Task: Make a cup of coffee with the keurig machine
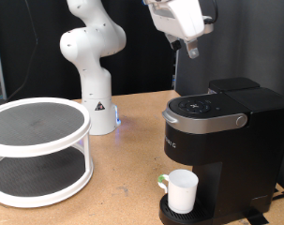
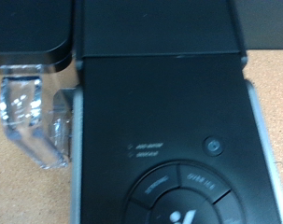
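The cup (image 1: pixel 182 191) stands on the drip tray of the keurig (image 1: pixel 221 141), at 6 o'clock in the exterior view, and the lid looks shut. The hand (image 1: pixel 192 49) hangs above the machine at 12 o'clock, touching nothing; whether it is open cannot be told. The step seems to be starting the brew, which calls for a careful press on the buttons (image 2: pixel 183 196).

The keurig machine (image 1: pixel 221 141) stands on the bench (image 1: pixel 123 202), at the exterior view's right. The cup (image 1: pixel 182 190) sits on the drip tray at the machine's base, under its front. At the exterior view's left stands a round two-level shelf (image 1: pixel 38 150). Behind it, between shelf and machine, is the arm's base (image 1: pixel 95 75). The tool (image 1: pixel 191 49) hangs above the machine, apart from it.
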